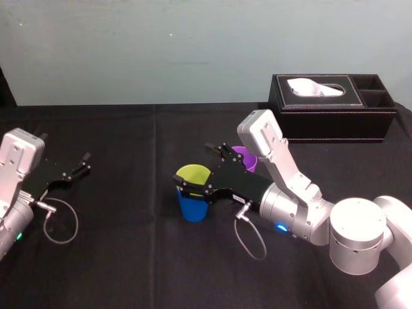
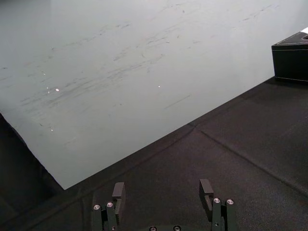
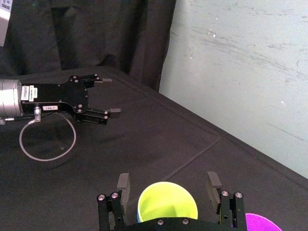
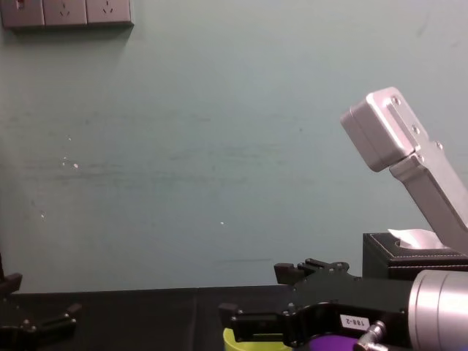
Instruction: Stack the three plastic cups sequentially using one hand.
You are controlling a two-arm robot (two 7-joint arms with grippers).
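The yellow-green cup (image 1: 194,172) is seen nested in the blue cup (image 1: 192,209), well to the left of the tissue box (image 1: 331,116) and nearer the robot. The purple cup (image 1: 243,154) stands between stack and box. The right gripper (image 3: 167,183) is spread either side of the yellow-green rim, grasping nothing. It is best raised straight up, so the 2 nested cups are not tipped. All 3 cups are smooth and tapered. The left gripper (image 1: 76,168) is parked far left of the box, fingers released.
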